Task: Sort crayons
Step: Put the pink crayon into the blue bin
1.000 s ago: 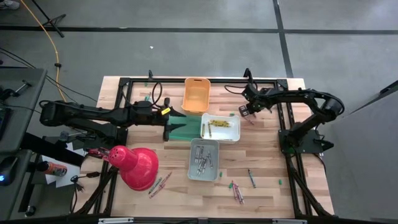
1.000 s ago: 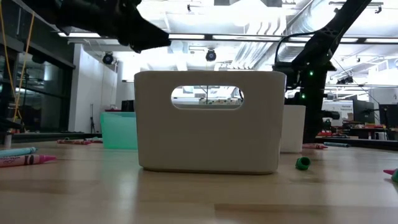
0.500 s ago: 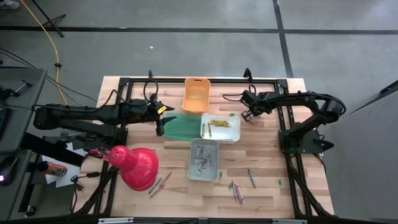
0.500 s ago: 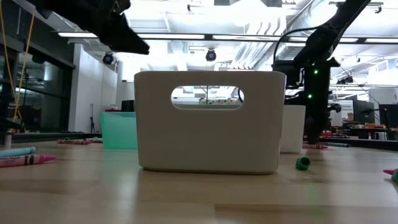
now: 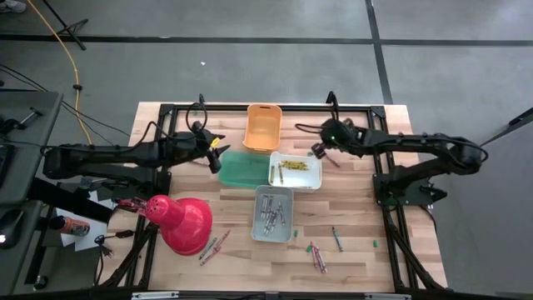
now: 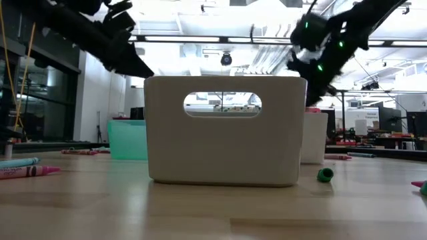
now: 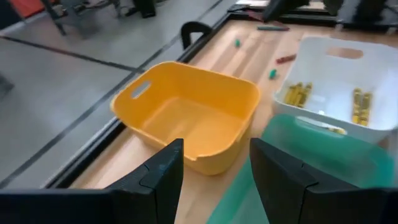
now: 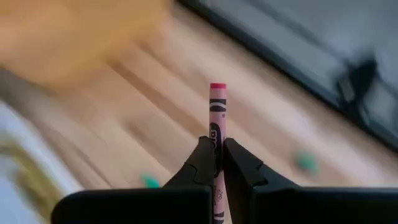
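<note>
Standing over the wooden table (image 5: 358, 208), you take in the big things first: the red lamp shade (image 5: 185, 223) at the near left, then the four bins in the middle, orange bin (image 5: 262, 127), green bin (image 5: 241, 171), white bin (image 5: 296, 171) holding yellow crayons (image 5: 291, 166), and grey bin (image 5: 273, 213) with grey ones. The left gripper (image 7: 211, 171) hangs with its jaws spread and nothing between them, left of the orange bin, off the green bin's far left corner. The right gripper (image 8: 216, 163) is clamped on a pink crayon (image 8: 217, 118), held off the table near the white bin's far corner, beside the orange bin. More loose crayons (image 5: 318, 255) lie near the front edge. The hold looks narrow, only the middle of the stick pinched, so a quick swing could twist it or let it slip. A dropped crayon would likely roll on the bare wood, and the neighbouring bins sit close enough that a poorly aimed release could land it among the wrong colour.
</note>
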You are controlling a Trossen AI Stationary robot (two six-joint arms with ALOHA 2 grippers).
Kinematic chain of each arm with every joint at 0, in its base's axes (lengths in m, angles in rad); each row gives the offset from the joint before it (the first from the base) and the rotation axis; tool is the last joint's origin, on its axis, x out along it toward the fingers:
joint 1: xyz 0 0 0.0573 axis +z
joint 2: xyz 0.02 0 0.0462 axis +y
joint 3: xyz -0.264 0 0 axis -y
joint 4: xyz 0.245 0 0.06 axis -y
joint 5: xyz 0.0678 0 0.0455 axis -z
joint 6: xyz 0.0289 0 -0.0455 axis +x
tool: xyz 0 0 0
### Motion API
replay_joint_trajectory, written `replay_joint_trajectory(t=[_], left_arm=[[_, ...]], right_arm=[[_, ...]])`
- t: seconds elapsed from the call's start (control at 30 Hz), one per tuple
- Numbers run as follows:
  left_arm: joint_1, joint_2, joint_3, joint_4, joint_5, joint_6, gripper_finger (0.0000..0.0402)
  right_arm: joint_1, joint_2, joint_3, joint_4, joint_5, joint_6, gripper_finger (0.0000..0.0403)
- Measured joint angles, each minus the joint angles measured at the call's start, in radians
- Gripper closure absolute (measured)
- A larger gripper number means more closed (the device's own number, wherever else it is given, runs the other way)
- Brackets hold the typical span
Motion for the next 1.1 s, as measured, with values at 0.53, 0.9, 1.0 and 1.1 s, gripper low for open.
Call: replay_joint_trajectory(t=[0.53, 0.9, 1.0, 1.1], left_arm=[[-0.001, 0.015, -0.247, 0.776, 0.287, 0.061, 0.0231], [-0.001, 0.015, -0.248, 0.824, 0.438, 0.086, 0.0231], [-0.001, 0.015, -0.248, 0.823, 0.438, 0.086, 0.0231], [-0.001, 0.015, -0.248, 0.824, 0.438, 0.086, 0.0231]], right_arm=[[0.139, 0.202, 0.003, 1.034, -0.417, -0.238, 0.0401], [0.172, 0.326, 0.003, 1.282, -0.527, -0.206, 0.0401], [0.173, 0.326, 0.003, 1.282, -0.55, -0.189, 0.0401], [0.178, 0.326, 0.003, 1.282, -0.552, -0.188, 0.0401]])
